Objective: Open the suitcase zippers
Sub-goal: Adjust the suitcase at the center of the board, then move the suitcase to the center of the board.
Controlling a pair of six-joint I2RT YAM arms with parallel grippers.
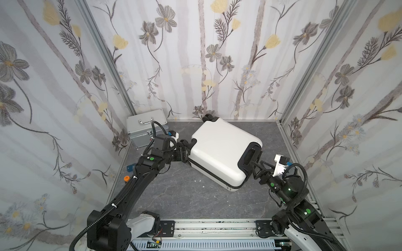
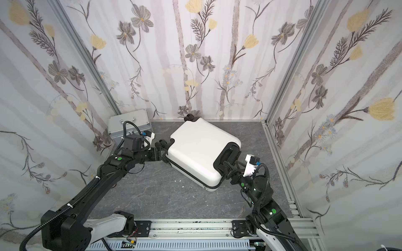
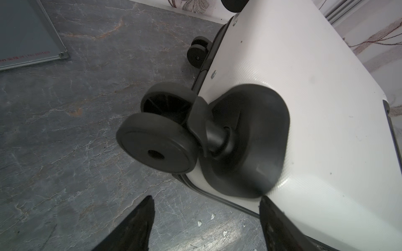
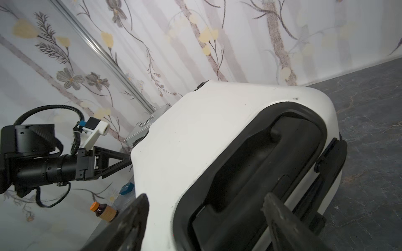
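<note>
We're looking into a robot test booth, a lab rig dressed as a room: floral-print panels (image 1: 202, 54) on three sides, held in aluminium framing (image 1: 109, 63), a grey stone-look surface (image 1: 185, 195), left arm (image 1: 130, 191) and right arm (image 1: 289, 191) mounted by a metal rail (image 1: 217, 226).

The suitcase (image 1: 219, 150) is glossy white plastic with matt black wheels (image 3: 156, 147). The far-left case (image 1: 141, 130) is ribbed silver metal. The table (image 1: 185, 200) is matt, grey and stone-like.

Grey marbled tabletop (image 1: 195, 195) under white suitcase (image 1: 219, 150), silver case (image 1: 143, 130) far-left, orange-capped bottle (image 4: 104, 211) wallside.
</note>
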